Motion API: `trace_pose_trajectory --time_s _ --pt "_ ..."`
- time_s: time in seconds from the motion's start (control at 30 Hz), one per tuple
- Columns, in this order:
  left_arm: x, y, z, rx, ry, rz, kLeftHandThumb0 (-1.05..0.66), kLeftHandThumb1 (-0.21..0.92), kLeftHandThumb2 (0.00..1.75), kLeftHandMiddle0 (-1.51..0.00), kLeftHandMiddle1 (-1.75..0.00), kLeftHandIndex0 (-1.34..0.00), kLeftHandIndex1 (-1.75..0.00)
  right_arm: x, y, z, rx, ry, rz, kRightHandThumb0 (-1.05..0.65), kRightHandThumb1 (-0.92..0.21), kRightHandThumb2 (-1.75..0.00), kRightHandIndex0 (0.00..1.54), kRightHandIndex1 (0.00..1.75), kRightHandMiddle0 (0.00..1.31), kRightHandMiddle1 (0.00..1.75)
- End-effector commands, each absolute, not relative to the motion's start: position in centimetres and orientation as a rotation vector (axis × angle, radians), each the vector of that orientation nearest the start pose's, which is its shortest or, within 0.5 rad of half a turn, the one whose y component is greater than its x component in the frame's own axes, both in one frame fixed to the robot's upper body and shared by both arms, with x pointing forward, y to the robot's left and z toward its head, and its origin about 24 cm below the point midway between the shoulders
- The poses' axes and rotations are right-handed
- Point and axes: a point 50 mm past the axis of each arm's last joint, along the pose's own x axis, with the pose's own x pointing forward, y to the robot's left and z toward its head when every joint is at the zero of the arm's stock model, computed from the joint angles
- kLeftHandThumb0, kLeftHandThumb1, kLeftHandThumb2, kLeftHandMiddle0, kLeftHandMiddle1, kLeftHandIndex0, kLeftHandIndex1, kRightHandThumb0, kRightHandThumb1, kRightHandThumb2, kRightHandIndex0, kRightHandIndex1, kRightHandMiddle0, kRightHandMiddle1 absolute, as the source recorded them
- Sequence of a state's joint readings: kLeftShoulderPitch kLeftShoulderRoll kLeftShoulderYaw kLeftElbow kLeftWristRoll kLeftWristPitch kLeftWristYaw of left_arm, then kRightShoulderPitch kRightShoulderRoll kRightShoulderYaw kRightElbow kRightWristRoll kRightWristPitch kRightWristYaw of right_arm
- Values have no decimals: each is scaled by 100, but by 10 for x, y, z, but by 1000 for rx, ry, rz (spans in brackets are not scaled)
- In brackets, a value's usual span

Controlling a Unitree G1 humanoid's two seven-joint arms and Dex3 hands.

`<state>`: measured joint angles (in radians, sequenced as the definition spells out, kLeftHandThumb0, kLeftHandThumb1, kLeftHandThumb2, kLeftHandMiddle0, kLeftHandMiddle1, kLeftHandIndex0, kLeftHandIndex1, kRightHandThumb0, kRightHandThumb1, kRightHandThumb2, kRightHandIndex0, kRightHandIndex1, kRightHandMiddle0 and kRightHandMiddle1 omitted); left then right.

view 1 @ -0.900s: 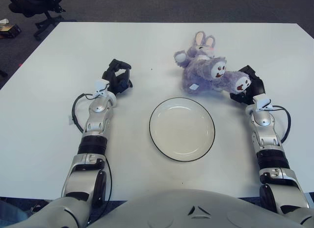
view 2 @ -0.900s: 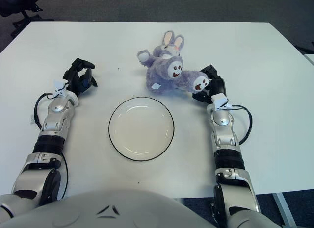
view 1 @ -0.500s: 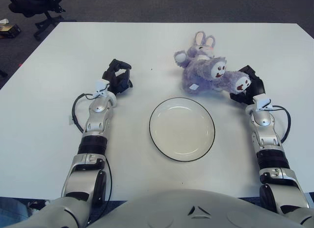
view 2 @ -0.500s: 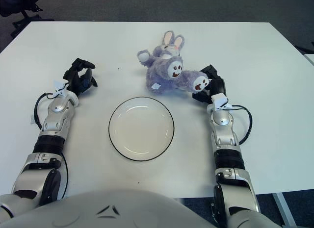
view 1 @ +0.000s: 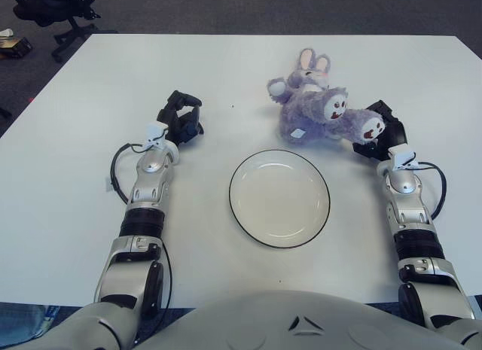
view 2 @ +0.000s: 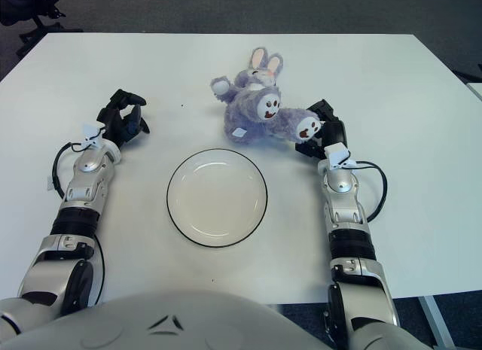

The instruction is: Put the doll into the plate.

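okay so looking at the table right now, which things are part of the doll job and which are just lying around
Part of the job:
- doll, lying beyond the plate
- plate, nothing in it
- right hand, at the doll's foot

Just there:
- left hand, idle, left of the plate
- table
- office chair on the floor beyond

A white table (view 1: 90,79) is seen spread across most of the view, set on dark grey carpet (view 1: 226,7). A black office chair (view 1: 53,7) is seen on the carpet beyond its far left corner, with a small box-like item (view 1: 11,45) just beside it.
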<state>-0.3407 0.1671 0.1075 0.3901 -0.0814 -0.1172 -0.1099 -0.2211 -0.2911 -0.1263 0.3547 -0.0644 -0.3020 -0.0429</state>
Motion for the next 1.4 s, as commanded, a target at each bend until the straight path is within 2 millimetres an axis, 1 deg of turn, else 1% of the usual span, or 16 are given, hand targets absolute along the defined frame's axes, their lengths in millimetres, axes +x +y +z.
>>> trace_pose_trajectory --time_s 0.0,0.43,0.53,0.57,0.63,0.67,0.7,0.73,0.83,0.93,1.0,1.23,1.37 --pt "311 187 44 73 18 -50 -37 76 72 -82 -175 -30 -175 287 -235 52 -342 -112 -129 -40 -63 -90 88 175 39 174" --pt "311 187 44 72 17 -50 -37 76 72 -82 -175 -30 -175 287 -235 51 -329 -118 -151 -40 -63 -89 88 175 39 173" --pt "311 187 44 72 17 -50 -37 76 72 -83 -175 -30 -175 286 -235 51 -319 -125 -178 -39 -65 -85 88 175 40 171" --pt "311 187 44 73 17 -49 -37 76 72 -83 -175 -30 -175 287 -236 52 -313 -130 -198 -39 -66 -82 88 175 40 170" --pt "311 187 44 73 17 -49 -37 76 72 -83 -175 -30 -175 287 -236 52 -299 -139 -234 -38 -73 -68 83 174 42 163" --pt "311 187 44 73 17 -49 -37 76 72 -83 -175 -30 -175 287 -236 52 -293 -142 -248 -38 -76 -61 82 172 42 161" --pt "311 186 44 74 17 -49 -37 76 72 -83 -175 -30 -175 287 -236 52 -277 -149 -260 -37 -82 -50 80 169 43 157" --pt "311 186 44 74 17 -49 -37 76 72 -83 -175 -30 -175 287 -237 52 -266 -154 -267 -37 -86 -43 77 163 43 155" --pt "311 186 44 75 16 -49 -37 76 72 -83 -175 -30 -175 287 -237 52 -235 -166 -277 -36 -90 -35 74 153 42 152" --pt "311 185 44 76 15 -49 -37 76 72 -83 -175 -30 -175 287 -240 51 -217 -175 -275 -12 -91 -28 64 142 36 142" --pt "310 185 44 76 15 -50 -37 76 72 -83 -175 -30 -175 287 -241 51 -215 -179 -275 -7 -92 -27 61 140 34 141" --pt "310 185 44 76 15 -50 -37 76 72 -83 -175 -30 -175 287 -241 51 -213 -183 -273 -1 -92 -27 58 138 31 140" --pt "310 183 45 73 13 -52 -37 76 73 -83 -175 -30 -175 285 -244 55 -202 -267 -265 -1 -92 -29 55 138 28 144"
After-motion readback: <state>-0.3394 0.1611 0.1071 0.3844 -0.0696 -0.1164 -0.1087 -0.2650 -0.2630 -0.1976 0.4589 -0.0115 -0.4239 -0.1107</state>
